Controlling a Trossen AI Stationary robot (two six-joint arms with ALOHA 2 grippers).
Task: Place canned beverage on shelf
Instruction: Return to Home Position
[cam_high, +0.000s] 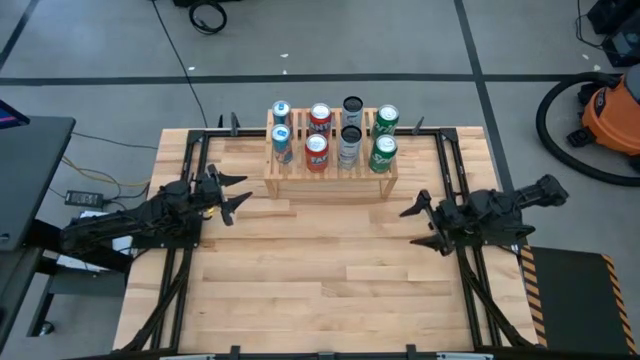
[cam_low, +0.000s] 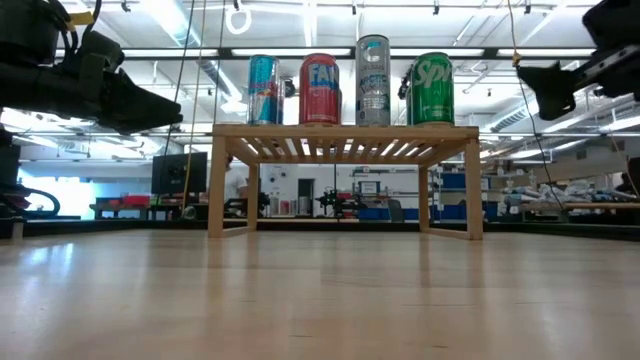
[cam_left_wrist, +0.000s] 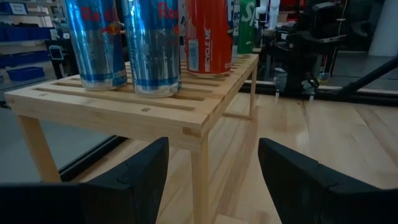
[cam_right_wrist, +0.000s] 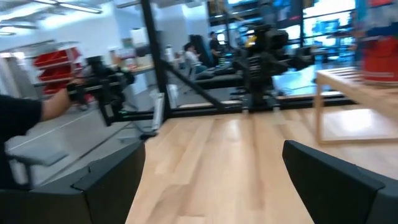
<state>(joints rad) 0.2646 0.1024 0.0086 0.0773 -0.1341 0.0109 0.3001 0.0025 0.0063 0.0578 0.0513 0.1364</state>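
Cans (cam_high: 316, 150) are in neither gripper; all eight stand on the shelf (cam_high: 330, 183) at the far end of the bench (cam_high: 330, 290).

Nearest, the bench shows bare wood planks between the two arms. Farther in, the left gripper (cam_high: 238, 200) hangs above the bench just off the shelf's left front corner, not touching it. Its fingers (cam_left_wrist: 134, 180) are partly open with nothing between them, and its wrist view looks straight at that corner post. The right gripper (cam_high: 410, 225) sits off the shelf's right front corner, a little farther from it, likewise released and empty.

Beyond them, the cans are upright in two rows of four, matched by colour front to back. From the left arm's side they run blue pair (cam_high: 282, 140), red pair (cam_high: 320, 117), silver pair (cam_high: 349, 142), green pair (cam_high: 383, 152). The level view shows the front four standing square on the slats. Past the bench lies grey floor, with an orange vacuum (cam_high: 612, 110) on the right arm's side.

Placing looks complete, so the step in hand is most likely the return to rest. That calls for drawing each arm back along its own side, away from the shelf. The left arm should pull straight back before any swing, since a sideways sweep so near the corner post could jolt the rack and topple the blue cans.
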